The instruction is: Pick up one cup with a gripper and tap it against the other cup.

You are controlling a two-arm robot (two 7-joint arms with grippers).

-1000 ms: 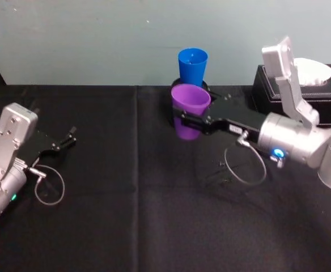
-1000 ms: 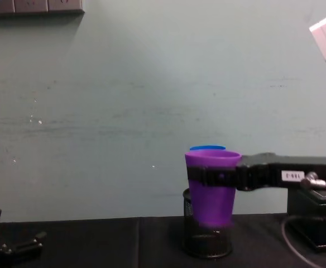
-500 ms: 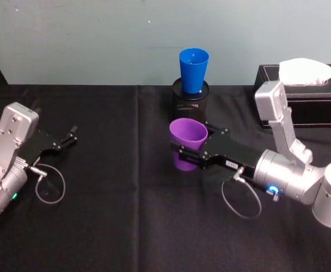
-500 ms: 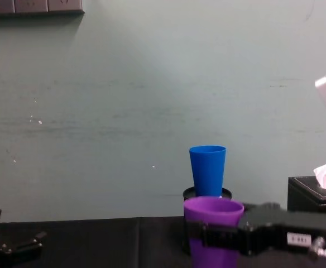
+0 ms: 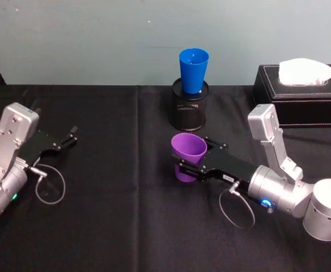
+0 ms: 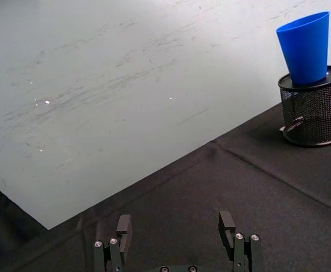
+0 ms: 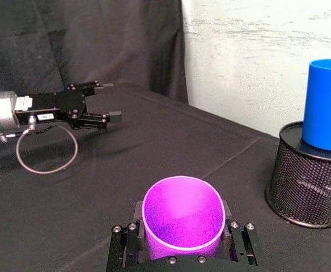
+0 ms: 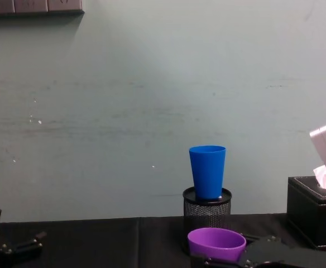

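Observation:
The purple cup [image 5: 188,151] is upright in my right gripper [image 5: 191,160], which is shut on its sides. It hangs low over the black cloth, nearer to me than the blue cup [image 5: 193,69] and apart from it. The blue cup stands upright on top of a black mesh pen holder [image 5: 189,110] at the back centre. In the right wrist view the purple cup [image 7: 182,221] sits between the fingers [image 7: 125,245], with the blue cup [image 7: 326,105] farther off. The chest view shows the purple cup's rim [image 8: 216,243] below the blue cup [image 8: 207,170]. My left gripper [image 5: 70,136] rests open at the far left.
A black tissue box [image 5: 298,96] with white tissue stands at the back right, beside the mesh holder. A pale wall runs behind the table. Cable loops hang under both wrists. Black cloth covers the whole table [image 5: 126,215].
My right gripper has carried the purple cup down and back toward me, away from the blue cup it was up against. The left arm has not moved.

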